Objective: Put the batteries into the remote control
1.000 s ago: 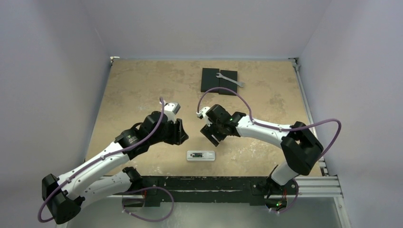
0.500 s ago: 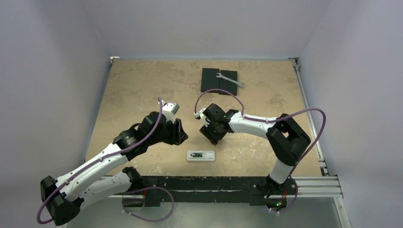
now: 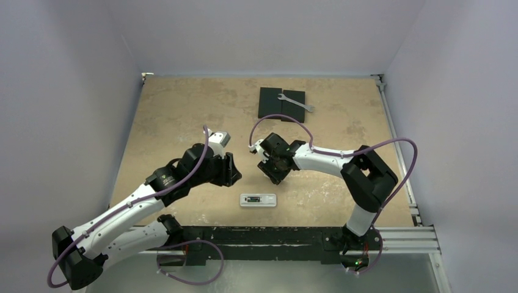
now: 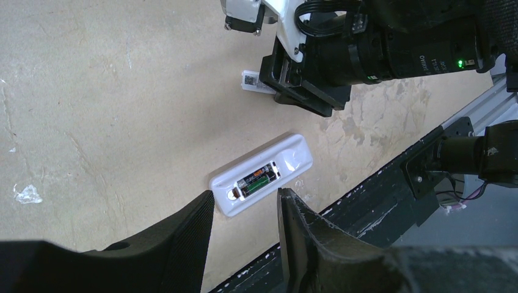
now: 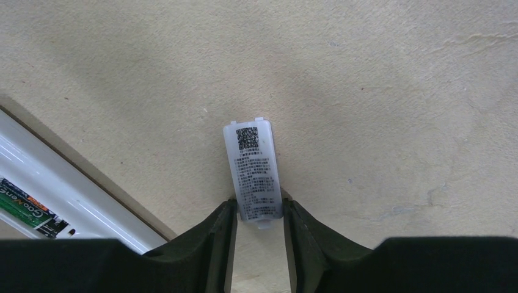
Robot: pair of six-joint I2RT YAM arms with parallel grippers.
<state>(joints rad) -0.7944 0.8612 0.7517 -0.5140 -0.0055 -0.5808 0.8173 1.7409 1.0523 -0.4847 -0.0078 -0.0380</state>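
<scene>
Remote control (image 3: 258, 199) lies back-up by the table's (image 3: 171, 122) near edge, batteries (image 4: 256, 180) seated in its recess.
We see the right gripper (image 5: 258, 210) pinching the loose battery cover (image 5: 251, 165) by 1 end, further in from that edge; the left gripper (image 4: 245, 198) hangs spread and empty. We'd lift the cover level, keep it square, and line its 2 tabs with the recess.

right hand (image 5: 259, 213) slightly further left, jaws narrower, now against both sides of the white labelled cover (image 5: 251, 165)

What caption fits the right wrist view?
Right tool straddles the battery cover on the table; remote at lower left.
</scene>
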